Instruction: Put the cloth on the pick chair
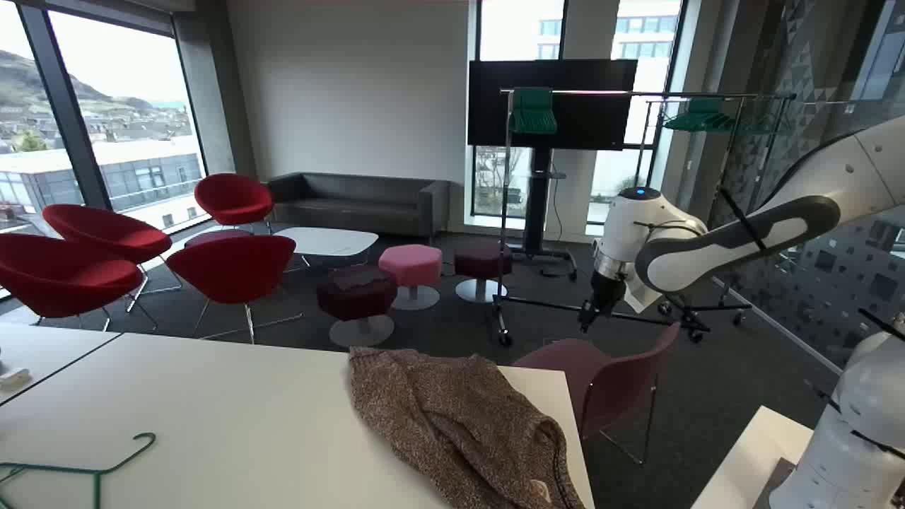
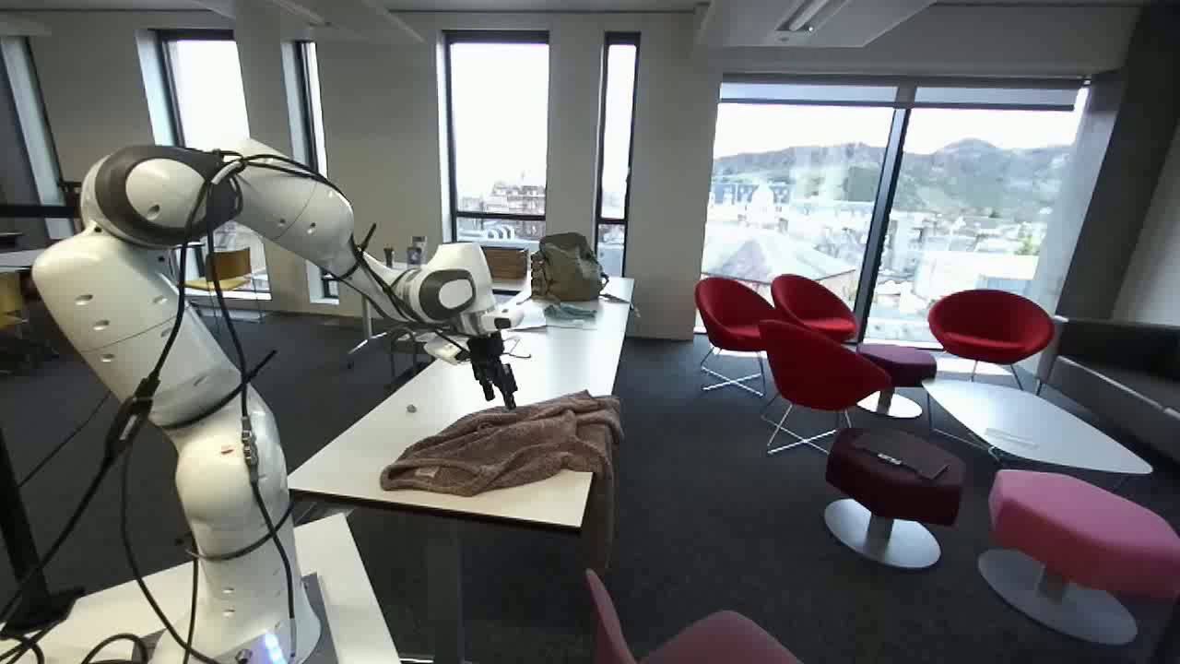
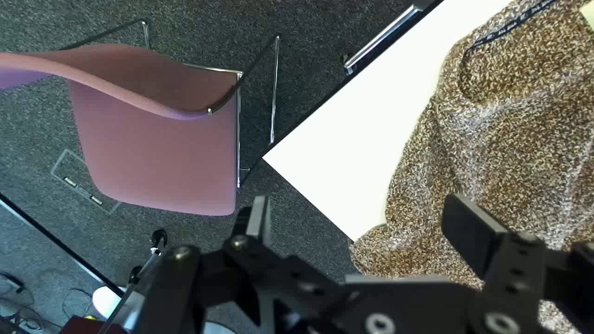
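Note:
The cloth is a brown knitted garment point(image 1: 459, 417) lying loosely crumpled on the white table near its end. In an exterior view the garment point(image 2: 516, 444) hangs partly over the table edge. In the wrist view the garment point(image 3: 506, 148) fills the right side. A dusty pink chair point(image 1: 626, 385) stands beside the table end; its seat and back point(image 3: 162, 153) show in the wrist view. My gripper point(image 3: 362, 218) is open and empty, above the table corner and the garment's edge. The gripper also shows pointing down in both exterior views point(image 1: 588, 319) point(image 2: 502, 395).
The white table point(image 1: 233, 410) carries a green hanger point(image 1: 99, 470) and a backpack point(image 2: 567, 267). A clothes rail point(image 1: 503, 212) with green hangers stands beyond the pink chair. Dark red and pink stools point(image 1: 410, 265) and red armchairs point(image 1: 230, 268) stand farther off.

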Robot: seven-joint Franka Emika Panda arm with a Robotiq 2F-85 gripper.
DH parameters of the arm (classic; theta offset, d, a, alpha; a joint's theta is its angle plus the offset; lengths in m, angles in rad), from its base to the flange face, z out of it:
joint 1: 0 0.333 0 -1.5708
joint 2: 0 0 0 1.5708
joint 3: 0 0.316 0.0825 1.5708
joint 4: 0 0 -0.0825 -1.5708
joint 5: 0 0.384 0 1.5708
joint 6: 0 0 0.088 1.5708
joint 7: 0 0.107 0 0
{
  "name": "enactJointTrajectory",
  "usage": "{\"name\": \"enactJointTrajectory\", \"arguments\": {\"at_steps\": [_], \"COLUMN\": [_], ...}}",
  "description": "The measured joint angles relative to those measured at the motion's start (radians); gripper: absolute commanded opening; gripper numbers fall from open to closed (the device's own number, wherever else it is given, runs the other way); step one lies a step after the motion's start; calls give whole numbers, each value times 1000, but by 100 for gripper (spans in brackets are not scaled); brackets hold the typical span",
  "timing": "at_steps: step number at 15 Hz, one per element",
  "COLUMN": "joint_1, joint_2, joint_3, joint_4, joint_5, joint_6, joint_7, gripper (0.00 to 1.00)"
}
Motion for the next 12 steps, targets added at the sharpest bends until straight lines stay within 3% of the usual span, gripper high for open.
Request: {"name": "enactJointTrajectory", "arguments": {"at_steps": [12], "joint_1": [13], "joint_2": [12], "joint_3": [-3], "joint_4": [0], "joint_5": [5], "joint_6": [7], "joint_7": [0], "gripper": [100]}}
